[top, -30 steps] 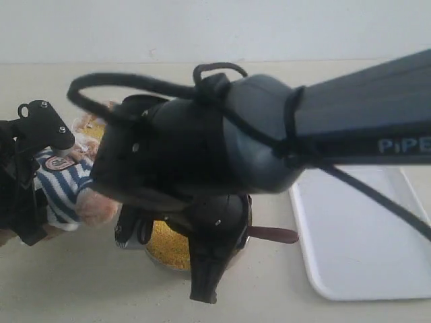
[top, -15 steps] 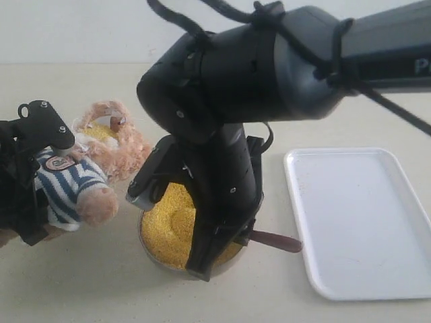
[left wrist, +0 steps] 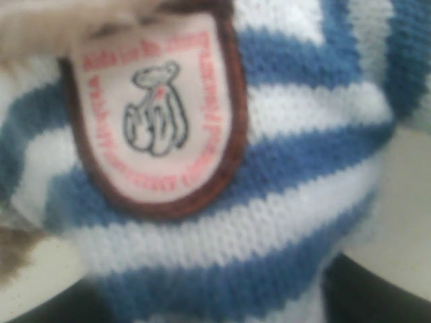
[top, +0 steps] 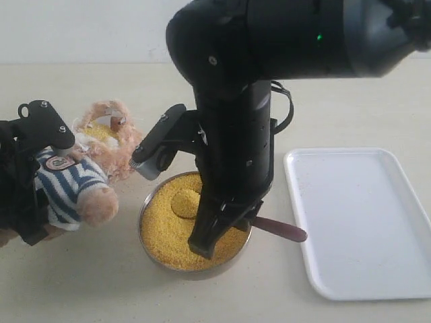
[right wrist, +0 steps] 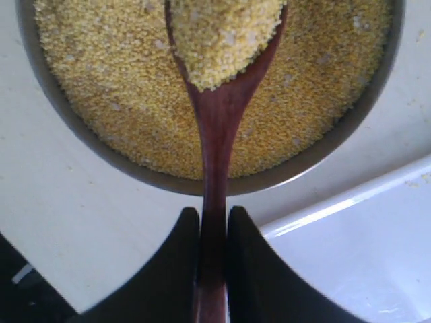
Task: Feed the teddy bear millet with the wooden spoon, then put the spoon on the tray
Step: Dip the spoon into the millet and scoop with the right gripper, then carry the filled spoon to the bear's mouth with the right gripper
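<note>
The right gripper (right wrist: 214, 217) pinches the wooden spoon (right wrist: 219, 108), heaped with millet (right wrist: 222, 33), over the bowl (right wrist: 168, 182), so scooping seems done; feeding the teddy bear (top: 74, 185), clasped in the left gripper (top: 32, 176) at the desk's (top: 81, 289) left edge, and reaching the tray (top: 363, 222) remain.

striped-shirted teddy bear (left wrist: 296, 195), brown-rimmed chest badge (left wrist: 155, 114)

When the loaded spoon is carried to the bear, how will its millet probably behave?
The millet is loose, fine grain heaped in the shallow bowl of the wooden spoon, so it would likely spill with any tilt or jerk. The right tool pinches only the slim handle, so the spoon might twist.
</note>
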Tool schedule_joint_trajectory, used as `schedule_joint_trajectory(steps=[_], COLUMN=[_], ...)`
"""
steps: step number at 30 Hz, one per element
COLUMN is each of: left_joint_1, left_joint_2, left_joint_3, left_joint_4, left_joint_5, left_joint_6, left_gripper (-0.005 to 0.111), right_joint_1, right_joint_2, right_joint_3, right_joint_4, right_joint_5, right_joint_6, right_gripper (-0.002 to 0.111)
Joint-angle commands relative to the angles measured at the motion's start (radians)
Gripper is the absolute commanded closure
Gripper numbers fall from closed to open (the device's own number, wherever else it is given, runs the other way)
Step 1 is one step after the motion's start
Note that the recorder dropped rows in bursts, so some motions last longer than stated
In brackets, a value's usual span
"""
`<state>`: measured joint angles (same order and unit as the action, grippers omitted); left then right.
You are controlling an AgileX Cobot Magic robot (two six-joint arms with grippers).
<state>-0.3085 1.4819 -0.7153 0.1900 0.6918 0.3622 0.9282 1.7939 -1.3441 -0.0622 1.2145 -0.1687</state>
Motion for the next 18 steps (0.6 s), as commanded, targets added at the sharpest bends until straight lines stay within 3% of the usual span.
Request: schedule_joint_trajectory(steps=[1, 10, 18], left_joint_1=[-0.005, -0.005, -0.005], left_joint_2=[-0.010, -0.010, -0.010], left_joint_3=[0.000, 0.000, 0.000], left_joint_4=[-0.011, -0.017, -0.022], left_joint_5=[-0.018, -0.022, -0.033], left_joint_6=[-0.010, -0.010, -0.010], left_gripper=[0.103, 0.103, 0.103], right_joint_1=[-0.070, -0.099, -0.099], right_joint_2=[-0.012, -0.012, 0.027], right_joint_3=[-0.004, -0.022, -0.210], right_joint_4=[0.145, 0.187, 0.154], right_joint_5=[0.007, 0.007, 0.007], right_joint_6=[-0.064, -0.073, -0.053], right_gripper=[0.109, 0.109, 0.109])
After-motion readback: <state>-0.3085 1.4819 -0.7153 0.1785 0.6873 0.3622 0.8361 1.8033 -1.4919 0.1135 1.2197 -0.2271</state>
